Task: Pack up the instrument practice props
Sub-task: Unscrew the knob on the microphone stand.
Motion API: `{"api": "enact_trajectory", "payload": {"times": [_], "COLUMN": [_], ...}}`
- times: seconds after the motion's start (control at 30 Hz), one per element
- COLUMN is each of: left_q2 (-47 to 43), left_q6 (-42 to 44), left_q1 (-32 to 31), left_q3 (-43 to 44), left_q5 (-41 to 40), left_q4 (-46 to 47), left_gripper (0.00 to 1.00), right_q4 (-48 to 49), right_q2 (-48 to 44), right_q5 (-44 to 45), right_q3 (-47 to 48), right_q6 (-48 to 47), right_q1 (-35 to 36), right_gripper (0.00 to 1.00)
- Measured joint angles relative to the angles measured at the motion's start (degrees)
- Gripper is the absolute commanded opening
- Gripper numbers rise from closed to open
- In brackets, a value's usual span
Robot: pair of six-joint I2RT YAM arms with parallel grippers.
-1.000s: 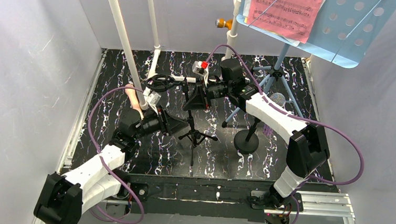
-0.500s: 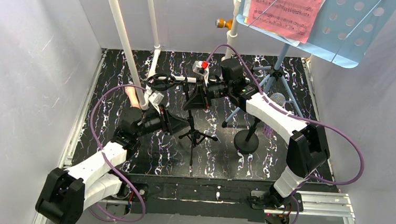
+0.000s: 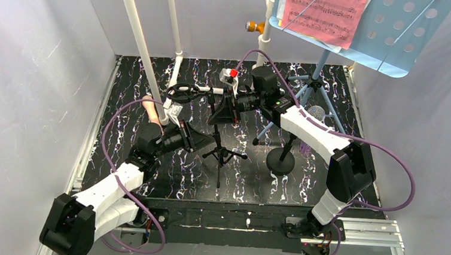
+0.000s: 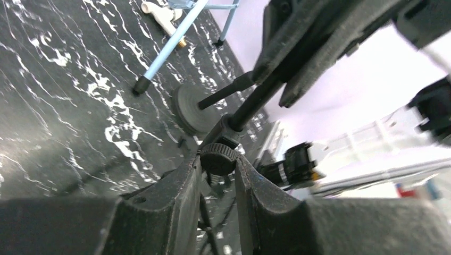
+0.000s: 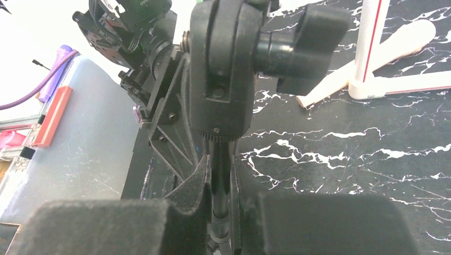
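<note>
From above, the black tripod mic stand stands on the desk between both arms. In the left wrist view the left pincer squeezes its knurled knob, a round hold that may slip. In the right wrist view the right pincer pinches the thin pole; uneven pulls could topple the stand

White plastic pipe frame: two slanted uprights rise from the far left of the black, white-veined mat, and a foot section lies flat on the mat. Orange fitting sits beside another white pipe at the back. Plain white walls enclose left, back and right. Aluminium rail runs along the near edge.
</note>
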Motion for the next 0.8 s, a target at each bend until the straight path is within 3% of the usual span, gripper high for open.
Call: {"api": "enact_trajectory", "payload": {"times": [0.23,0.4,0.5,0.67,0.8], "left_q2": [-4.8,-7.0,-8.0,-8.1,-8.6], "left_q6": [-28.8,-40.8,-42.9,-44.0,-43.7], "left_q1": [-0.4,-2.1,-2.6,-2.6,-2.6], "left_q3": [-3.6,-3.5,-2.5,-1.5,-1.6], "left_q5": [-9.4,-14.8,-16.5,-17.0,-16.9], "left_q4": [-0.6,-2.4,-3.9,-4.4,-4.6], "left_gripper": [0.0,0.0,0.22,0.37,0.55], "right_q4": [1.8,2.1,2.1,1.8,1.4], "right_q2": [-0.4,-0.4,-0.4,-0.4,-0.4], "right_q5": [-0.2,-0.2,-0.2,-0.3,-0.2], "right_q3": [0.0,0.0,0.0,0.0,0.0], "right_q6": [-0.2,-0.2,-0.2,-0.2,-0.2], "right_q1": [0.4,0.4,0.5,0.5,0.5], "right_gripper": [0.01,0.01,0.01,0.01,0.01]}}
